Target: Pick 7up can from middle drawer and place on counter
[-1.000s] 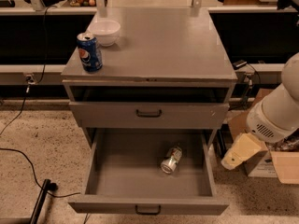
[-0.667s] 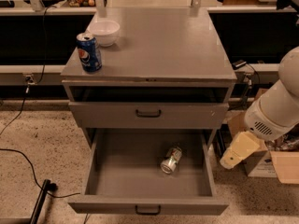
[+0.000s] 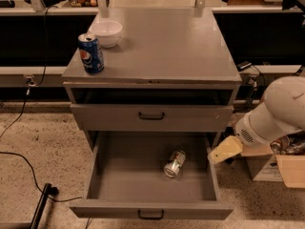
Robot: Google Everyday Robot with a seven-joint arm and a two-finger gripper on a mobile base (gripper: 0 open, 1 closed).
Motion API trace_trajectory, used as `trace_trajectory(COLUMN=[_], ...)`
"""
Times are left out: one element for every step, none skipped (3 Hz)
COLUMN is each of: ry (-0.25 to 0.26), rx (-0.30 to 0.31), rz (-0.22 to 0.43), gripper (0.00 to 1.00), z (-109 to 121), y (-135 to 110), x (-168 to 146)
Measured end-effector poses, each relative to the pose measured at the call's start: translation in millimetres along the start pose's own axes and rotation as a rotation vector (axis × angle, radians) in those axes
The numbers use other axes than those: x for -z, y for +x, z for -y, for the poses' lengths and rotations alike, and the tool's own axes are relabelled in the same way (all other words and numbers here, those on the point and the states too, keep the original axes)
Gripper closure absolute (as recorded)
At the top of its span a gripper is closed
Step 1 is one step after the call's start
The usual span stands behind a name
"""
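The 7up can (image 3: 175, 163) lies on its side in the open middle drawer (image 3: 124, 175), long axis seemingly slanting toward the gripper (image 3: 226, 149), which hangs just outside the drawer's right wall; spread or closed, I cannot tell.

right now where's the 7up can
In the camera view the 7up can lies right of centre in the open middle drawer; the end effector hovers beyond its right wall.

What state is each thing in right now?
middle drawer: pulled open.
7up can: on its side in the middle drawer.
upper drawer: shut.
Pepsi can: upright on the counter.
bowl: upright on the counter.
tool: outside the middle drawer, by its right wall, away from the 7up can.
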State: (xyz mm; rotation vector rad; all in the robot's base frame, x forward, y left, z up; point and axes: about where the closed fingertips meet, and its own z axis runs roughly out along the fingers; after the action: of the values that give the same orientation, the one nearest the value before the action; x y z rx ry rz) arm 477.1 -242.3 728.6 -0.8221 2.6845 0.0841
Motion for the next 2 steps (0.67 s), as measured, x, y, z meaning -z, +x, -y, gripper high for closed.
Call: trace_trajectory(ry=[0.139,0.206], rx=[-0.032,-0.067], rz=[0.008,-0.028], gripper=[0.0,0.0], z=[23.5,47.4], y=[4.8,1.1], x=[-36.9,-86.2])
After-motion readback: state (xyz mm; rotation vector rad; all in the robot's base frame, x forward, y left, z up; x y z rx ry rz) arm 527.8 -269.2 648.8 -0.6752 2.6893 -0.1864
